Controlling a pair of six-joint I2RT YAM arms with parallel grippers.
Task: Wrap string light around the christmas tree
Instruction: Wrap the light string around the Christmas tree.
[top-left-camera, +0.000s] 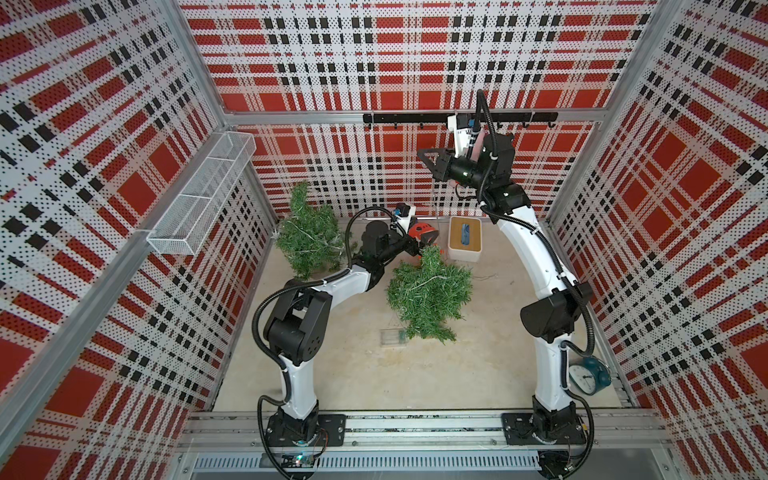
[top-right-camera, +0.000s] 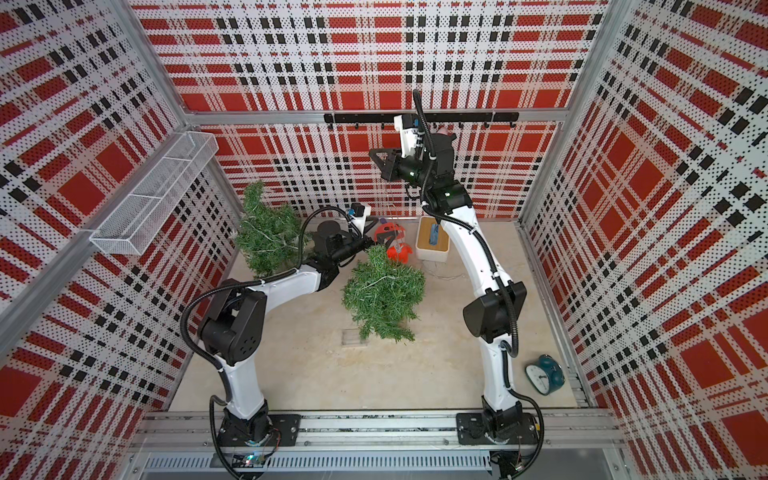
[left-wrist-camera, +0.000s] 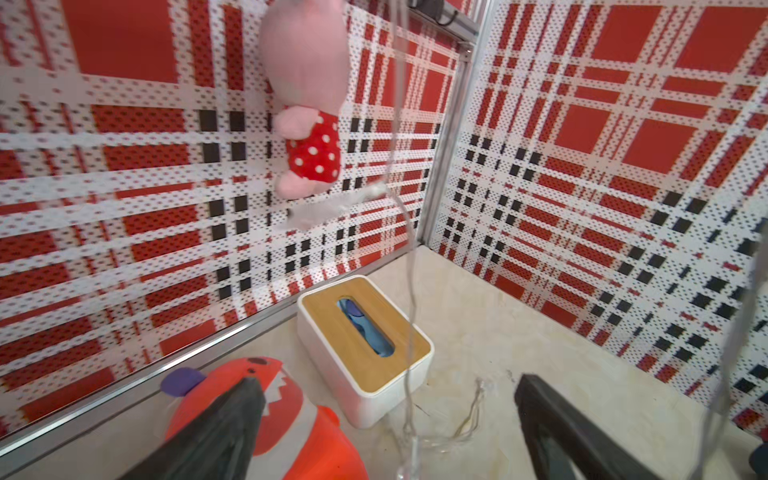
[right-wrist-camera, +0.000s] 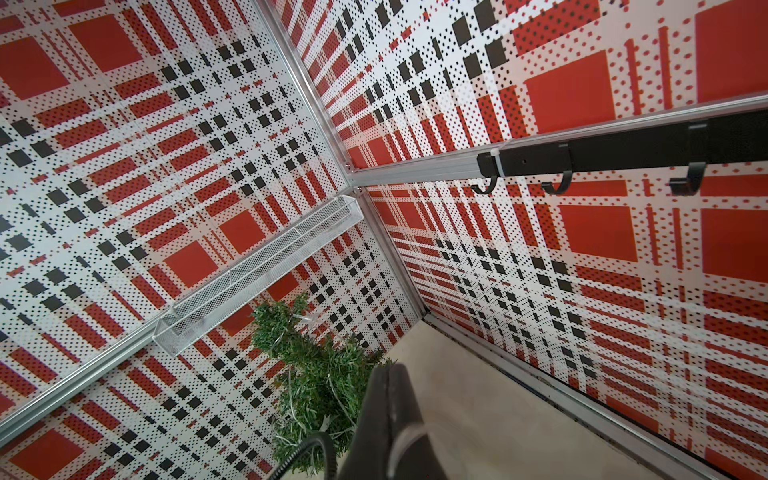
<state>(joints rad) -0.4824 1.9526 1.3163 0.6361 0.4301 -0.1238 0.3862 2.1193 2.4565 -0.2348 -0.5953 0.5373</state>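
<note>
Two top views. Two trees share the pale tabletop (top-left-camera: 457, 374): the centre christmas tree (top-left-camera: 428, 295) in the middle, and the back christmas tree (top-left-camera: 307, 237) near the rear left corner, below the wire basket (top-left-camera: 199, 199). White strands of the string light (top-left-camera: 419, 283) cross the branches of both trees, and a loose run lies on the tabletop near the tissue box (top-left-camera: 464, 241). The left gripper (top-left-camera: 420, 246) sits low at the tip of the centre christmas tree, just beside an orange toy (top-left-camera: 422, 230). Its fingers are spread wide with nothing gripped. The right gripper (top-left-camera: 423, 154) hangs high in front of the hook rail (top-left-camera: 415, 118), fingers pressed together. A thin strand drops from its tips, so it appears pinched on the string light. An alarm clock (top-left-camera: 586, 376) stands by the right arm's base.

Left wrist view. Both fingers (left-wrist-camera: 216, 432) stand far apart. The string light (left-wrist-camera: 409, 332) hangs in the gap, touching neither, passes in front of the tissue box (left-wrist-camera: 332, 316) and coils on the tabletop. A pink plush toy (left-wrist-camera: 307, 83) hangs on the back wall.

Right wrist view. The closed fingers (right-wrist-camera: 390, 415) read as one dark block; no strand can be made out there. The back christmas tree (right-wrist-camera: 307, 374) stands beneath the wire basket (right-wrist-camera: 257, 274).
</note>
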